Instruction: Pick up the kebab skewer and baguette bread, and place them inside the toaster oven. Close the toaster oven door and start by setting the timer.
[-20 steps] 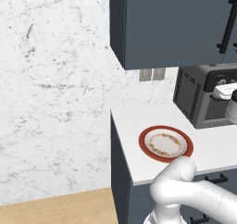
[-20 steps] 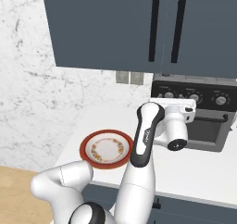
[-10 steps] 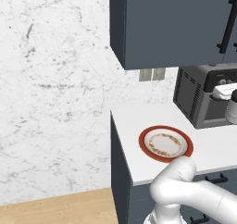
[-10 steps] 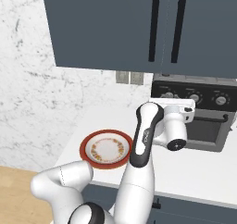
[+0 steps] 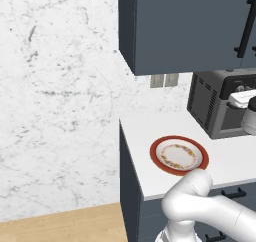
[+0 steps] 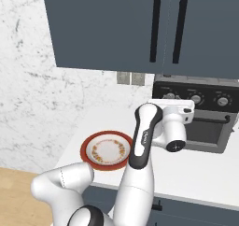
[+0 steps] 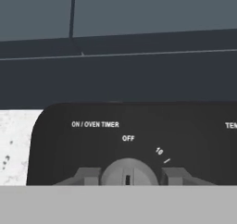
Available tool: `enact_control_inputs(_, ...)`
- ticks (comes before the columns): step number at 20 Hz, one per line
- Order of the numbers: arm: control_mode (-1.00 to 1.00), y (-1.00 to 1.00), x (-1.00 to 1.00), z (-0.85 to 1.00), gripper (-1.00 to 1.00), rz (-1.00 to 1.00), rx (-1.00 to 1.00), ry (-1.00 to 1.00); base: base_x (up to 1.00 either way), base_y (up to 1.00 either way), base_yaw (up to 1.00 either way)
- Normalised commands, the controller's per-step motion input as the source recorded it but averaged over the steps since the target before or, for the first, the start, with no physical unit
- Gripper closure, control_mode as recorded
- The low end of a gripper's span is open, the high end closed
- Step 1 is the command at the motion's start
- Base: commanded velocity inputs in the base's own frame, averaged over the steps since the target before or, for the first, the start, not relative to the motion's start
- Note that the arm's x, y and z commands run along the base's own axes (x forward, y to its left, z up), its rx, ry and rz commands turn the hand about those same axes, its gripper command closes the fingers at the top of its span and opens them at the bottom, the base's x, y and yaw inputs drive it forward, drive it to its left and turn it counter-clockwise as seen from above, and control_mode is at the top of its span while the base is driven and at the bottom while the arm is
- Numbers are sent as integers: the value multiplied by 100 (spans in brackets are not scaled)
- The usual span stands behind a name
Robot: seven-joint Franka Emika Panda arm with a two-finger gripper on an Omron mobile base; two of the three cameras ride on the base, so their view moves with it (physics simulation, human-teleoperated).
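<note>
You have a white counter (image 5: pixel 145 131) against the marbled wall. A red-rimmed plate (image 5: pixel 179 155) sits near its front edge, and the toaster oven (image 5: pixel 215 103) stands toward the back, well apart from the plate.

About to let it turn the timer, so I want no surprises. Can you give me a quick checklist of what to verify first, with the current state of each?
1. Toaster oven door closed: ok, it stands upright against the front.
2. Gripper lined up on the timer knob: ok, one fingertip sits on each side of it.
3. Jaws gripping the knob: cannot tell; they look close against it, but contact is not clear.
4. Knob at start position: ok, its mark points at OFF.
5. Plate cleared of food: ok, nothing lies on it.
6. Skewer and bread inside the oven: cannot tell, the window is dark.
</note>
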Motion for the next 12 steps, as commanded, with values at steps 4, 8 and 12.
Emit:
enact_control_inputs(4,-100,10,0,0,100,0,3,0,0,0,0)
enact_control_inputs(8,-100,6,0,0,100,0,7,0,0,0,0)
enact_control_inputs(12,-100,10,2,0,100,0,14,3,0,0,0)
